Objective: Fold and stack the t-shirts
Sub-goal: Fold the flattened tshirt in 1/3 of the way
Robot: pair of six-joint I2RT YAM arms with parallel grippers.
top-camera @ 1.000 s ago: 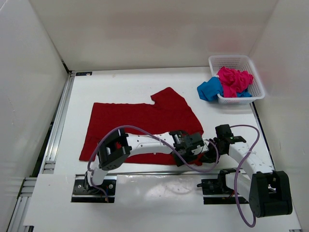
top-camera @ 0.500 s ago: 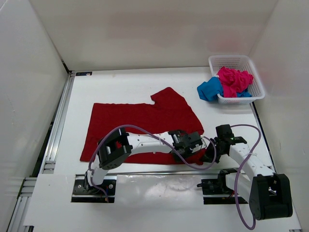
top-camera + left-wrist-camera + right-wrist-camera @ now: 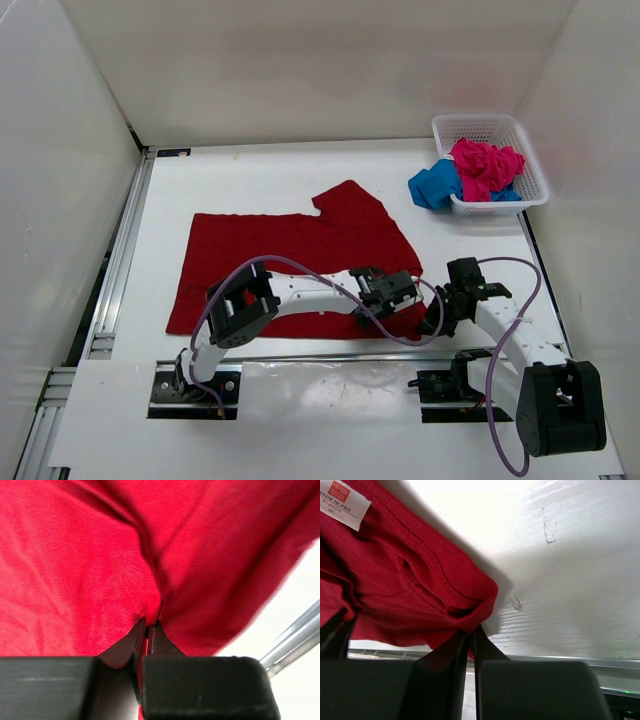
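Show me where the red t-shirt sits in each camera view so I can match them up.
Top view: red t-shirt spread flat in the middle of the picture.
Left wrist: red t-shirt fills nearly the whole picture, pinched at bottom centre.
Right wrist: red t-shirt takes the left half, white label top left.
Shared landmark: the metal rail along the near edge.

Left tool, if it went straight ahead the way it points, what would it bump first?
Most likely the red t-shirt: the left tool already pinches a fold of it, and red cloth fills the way ahead.
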